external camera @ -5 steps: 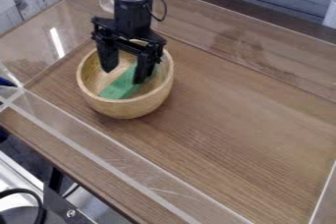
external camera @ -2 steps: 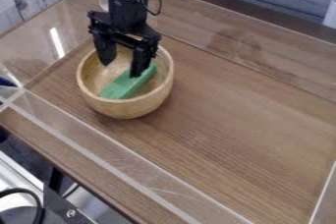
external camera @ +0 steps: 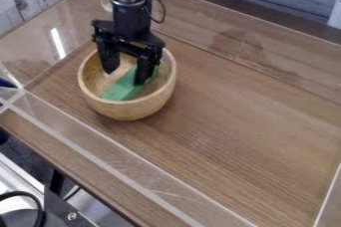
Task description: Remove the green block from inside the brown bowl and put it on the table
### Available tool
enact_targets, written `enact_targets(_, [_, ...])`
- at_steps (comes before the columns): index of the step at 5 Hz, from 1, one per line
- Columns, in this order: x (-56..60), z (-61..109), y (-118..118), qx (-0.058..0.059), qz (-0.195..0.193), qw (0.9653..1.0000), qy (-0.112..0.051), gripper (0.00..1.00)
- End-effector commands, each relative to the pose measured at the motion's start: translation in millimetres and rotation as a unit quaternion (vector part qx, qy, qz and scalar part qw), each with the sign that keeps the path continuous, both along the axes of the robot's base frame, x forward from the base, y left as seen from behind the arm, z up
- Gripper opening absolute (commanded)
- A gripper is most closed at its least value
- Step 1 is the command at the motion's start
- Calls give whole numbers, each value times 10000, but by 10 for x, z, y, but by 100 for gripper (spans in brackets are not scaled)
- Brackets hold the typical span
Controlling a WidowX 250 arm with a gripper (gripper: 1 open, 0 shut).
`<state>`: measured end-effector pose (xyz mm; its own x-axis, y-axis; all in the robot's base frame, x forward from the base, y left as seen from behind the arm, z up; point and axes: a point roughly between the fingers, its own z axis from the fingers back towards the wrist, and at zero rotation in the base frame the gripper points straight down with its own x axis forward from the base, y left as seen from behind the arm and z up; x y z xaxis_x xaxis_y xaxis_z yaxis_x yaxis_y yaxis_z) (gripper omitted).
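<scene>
You have one black cable (external camera: 38, 203) at the far left of your view, nearer the camera than the claw (external camera: 124, 66) and well apart from it. Next comes one long clear strip (external camera: 96, 151), running slantwise along the near left edge, on the camera side of the claw. Then you have one round tan bowl (external camera: 96, 100), its rim around the claw's lower end, with its near wall on the camera side of the claw. Your one black claw stands spread, its fingers apart and pointing down into the hollow, with nothing pinched between them. The one green block (external camera: 130, 86) is inside the bowl, below the claw and partly hidden by its right-hand finger as you see it; whether they touch, you can't tell. The block looks bright green, plain and elongated, lying at a slant with its near end toward the lower left. One brown wood-grain worktop (external camera: 246, 112) carries the bowl and spreads widely to the right of the claw.
</scene>
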<state>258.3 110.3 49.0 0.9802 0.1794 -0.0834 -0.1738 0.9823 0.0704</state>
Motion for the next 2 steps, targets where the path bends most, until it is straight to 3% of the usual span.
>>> enact_targets(1, [115, 42, 84, 107, -20, 9998, -179, 100])
enact_targets(2, [80, 44, 67, 170, 64, 9998, -86, 0])
